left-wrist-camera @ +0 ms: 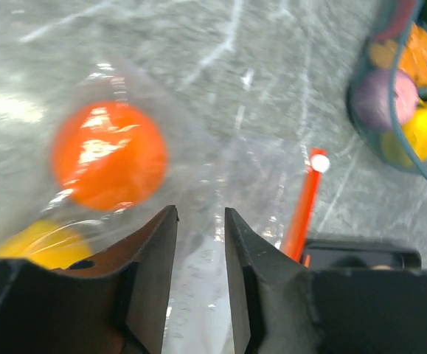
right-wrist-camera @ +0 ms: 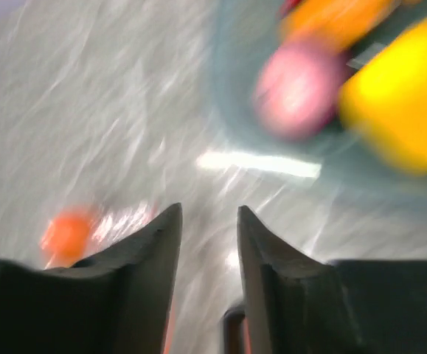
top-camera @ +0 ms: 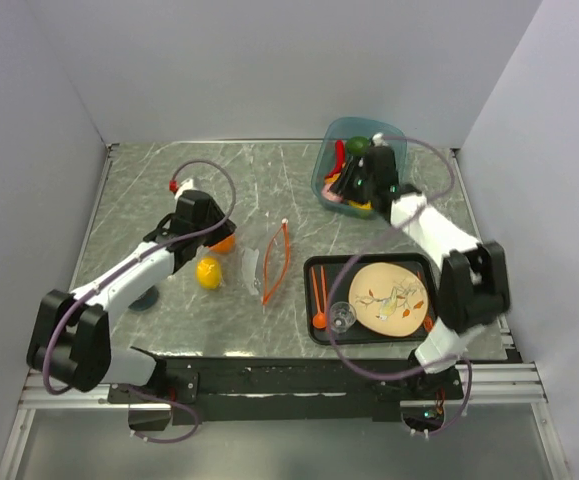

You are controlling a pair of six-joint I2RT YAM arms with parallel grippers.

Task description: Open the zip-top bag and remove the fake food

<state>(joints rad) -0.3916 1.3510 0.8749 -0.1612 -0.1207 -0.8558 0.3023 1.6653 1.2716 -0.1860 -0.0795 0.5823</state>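
Observation:
The clear zip-top bag (top-camera: 254,264) lies flat at mid-table, its orange-red zip strip (top-camera: 277,262) on the right edge. In the left wrist view the bag (left-wrist-camera: 220,169) spreads under my left gripper (left-wrist-camera: 200,210), whose jaws stand slightly apart over the plastic. An orange ball (left-wrist-camera: 110,155) shows under glossy film beside the left finger, and a yellow lemon (left-wrist-camera: 36,243) lies lower left. In the top view the left gripper (top-camera: 216,232) is at the orange ball (top-camera: 225,243), above the lemon (top-camera: 208,272). My right gripper (top-camera: 347,186) is open and empty at the blue tub's near side.
The translucent blue tub (top-camera: 327,160) at the back right holds several toy foods: pink (right-wrist-camera: 298,88), yellow (right-wrist-camera: 397,110), orange, red and green. A black tray (top-camera: 314,270) at the front right carries a plate, an orange spoon (top-camera: 320,300) and a clear cup (top-camera: 343,316). Grey walls close in the table.

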